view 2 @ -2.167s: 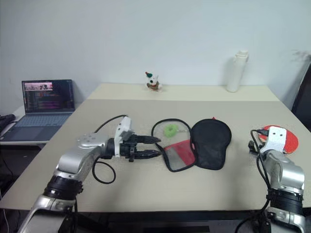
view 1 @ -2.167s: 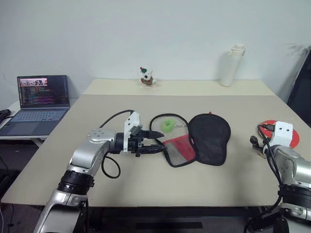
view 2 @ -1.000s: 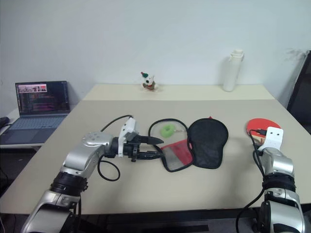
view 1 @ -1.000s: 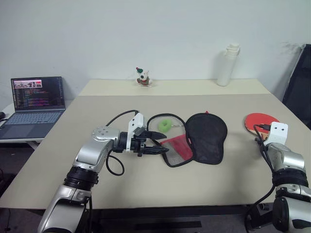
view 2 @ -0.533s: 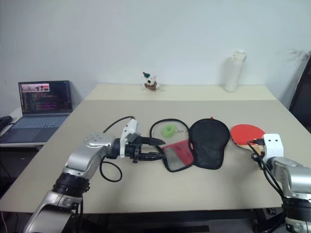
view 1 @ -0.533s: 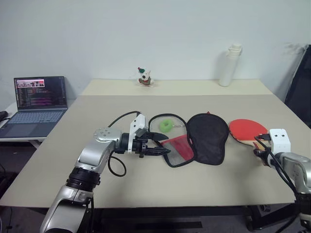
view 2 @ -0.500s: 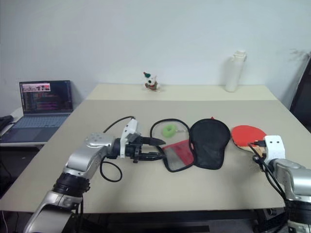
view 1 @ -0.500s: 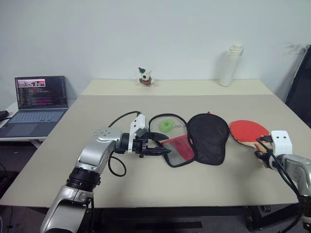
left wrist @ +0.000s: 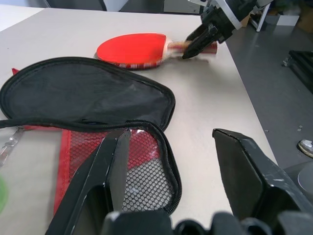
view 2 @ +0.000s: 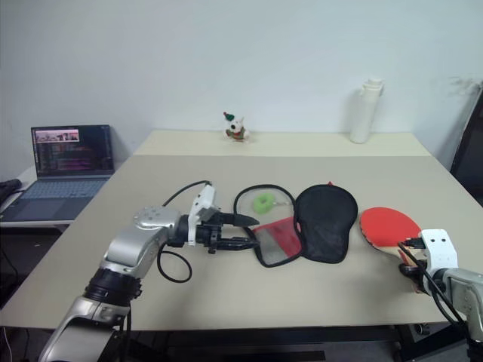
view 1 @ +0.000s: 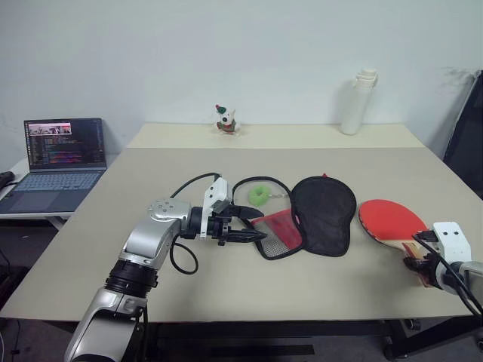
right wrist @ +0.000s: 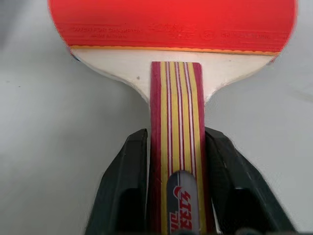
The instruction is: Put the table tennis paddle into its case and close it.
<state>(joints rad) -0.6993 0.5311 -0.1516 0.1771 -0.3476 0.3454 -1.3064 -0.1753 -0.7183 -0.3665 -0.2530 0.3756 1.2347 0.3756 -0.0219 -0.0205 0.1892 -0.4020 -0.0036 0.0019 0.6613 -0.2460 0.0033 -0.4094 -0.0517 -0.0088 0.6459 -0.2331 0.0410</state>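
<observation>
Moved: the table tennis paddle (view 1: 391,221) now lies closer to the near edge of the table (view 1: 226,286) than a second ago, and its handle points at the right gripper (right wrist: 171,196).
Right gripper: its two black fingers (right wrist: 124,181) sit on both sides of the striped handle and touch it, so it is grasping the paddle by the handle. This arm has pulled back toward the robot and the paddle came with it.
Paddle place: flat on the table, red face up, just beside the case (view 1: 306,219) on its right side, not touching it.
Case: unzipped and spread open, black half next to the paddle, red mesh half by the left gripper (view 1: 253,224), green pompom (view 1: 259,195) behind it.
Left gripper: it has stayed put, fingers (left wrist: 100,176) partly open and holding nothing, the lower one at the edge of the red mesh half.
What it means: the paddle is caught but not yet in the case. I think next comes sliding the round end into the open case, then zipping it.
</observation>
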